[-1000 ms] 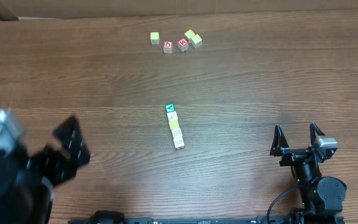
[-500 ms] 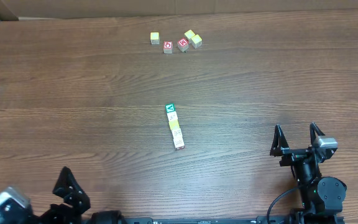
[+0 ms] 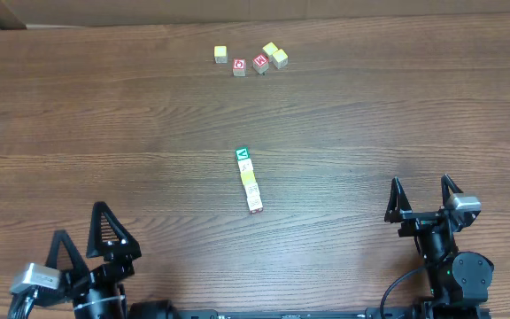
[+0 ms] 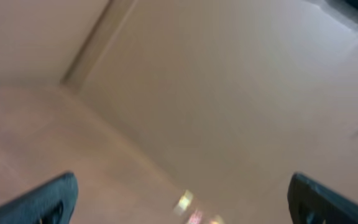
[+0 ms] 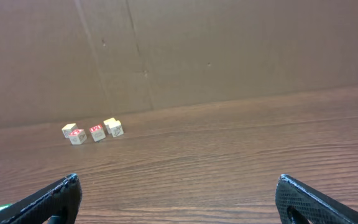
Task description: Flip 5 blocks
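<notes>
A short row of blocks [image 3: 249,180] is seen lying mid-worktop, its green-topped block at the far end. A loose cluster of blocks [image 3: 251,58] is spotted near the far edge, close under the cardboard wall [image 5: 229,50]. Broad stretches of brown wood-grain worktop [image 3: 397,106] are shown on every side of the row. Down at the near edge, the left end effector [image 3: 81,226] and the right end effector [image 3: 421,184] are held with fingers spread wide, well apart from both groups, and the left wrist view is blurred.
</notes>
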`<state>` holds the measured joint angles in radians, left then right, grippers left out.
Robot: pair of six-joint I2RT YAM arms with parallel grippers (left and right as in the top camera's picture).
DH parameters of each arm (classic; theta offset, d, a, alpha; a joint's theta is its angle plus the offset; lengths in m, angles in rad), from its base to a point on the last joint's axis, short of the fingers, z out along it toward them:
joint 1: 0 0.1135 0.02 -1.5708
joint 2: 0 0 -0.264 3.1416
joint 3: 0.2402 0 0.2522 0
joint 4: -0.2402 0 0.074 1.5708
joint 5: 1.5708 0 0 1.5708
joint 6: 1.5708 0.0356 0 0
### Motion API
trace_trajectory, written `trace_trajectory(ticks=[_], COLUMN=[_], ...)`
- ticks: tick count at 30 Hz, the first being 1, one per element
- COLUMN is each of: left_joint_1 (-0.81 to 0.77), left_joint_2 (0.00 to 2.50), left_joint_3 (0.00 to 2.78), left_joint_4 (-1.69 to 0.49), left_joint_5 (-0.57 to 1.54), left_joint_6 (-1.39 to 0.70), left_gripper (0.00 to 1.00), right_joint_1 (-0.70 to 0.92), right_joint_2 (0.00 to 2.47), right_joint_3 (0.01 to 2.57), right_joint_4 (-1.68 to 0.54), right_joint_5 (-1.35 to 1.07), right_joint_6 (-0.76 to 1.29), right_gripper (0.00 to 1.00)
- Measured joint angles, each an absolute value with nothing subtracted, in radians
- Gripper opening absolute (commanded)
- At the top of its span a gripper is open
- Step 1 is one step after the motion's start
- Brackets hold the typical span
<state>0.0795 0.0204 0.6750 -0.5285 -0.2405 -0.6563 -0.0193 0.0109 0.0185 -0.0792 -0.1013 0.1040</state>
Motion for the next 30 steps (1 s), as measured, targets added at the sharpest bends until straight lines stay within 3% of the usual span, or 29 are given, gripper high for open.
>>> trace_trajectory(ticks=[9, 12, 26, 30], left_joint_1=[0.080, 0.080, 0.080, 0.079], left_joint_2=[0.016, 0.015, 0.015, 0.015], left_joint_3=[0.402, 0.320, 0.028, 0.011], left_joint_4=[0.291, 0.429, 0.458, 0.346], left_joint_5=[-0.167, -0.160, -0.153, -0.153], left_joint_6=[-0.660, -0.660, -0.660, -0.659], left_gripper=[1.00, 1.00, 1.00, 1.00], right_joint_1=[-0.019, -0.019, -0.019, -0.019], right_joint_2=[0.011, 0.011, 0.011, 0.011], right_joint_3=[0.019, 0.019, 0.019, 0.019], right_joint_4=[-0.078, -0.080, -0.079, -0.079], right_joint_5=[-0.101, -0.101, -0.101, -0.101], right_joint_6=[0.104, 0.104, 0.104, 0.104], right_gripper=[1.00, 1.00, 1.00, 1.00])
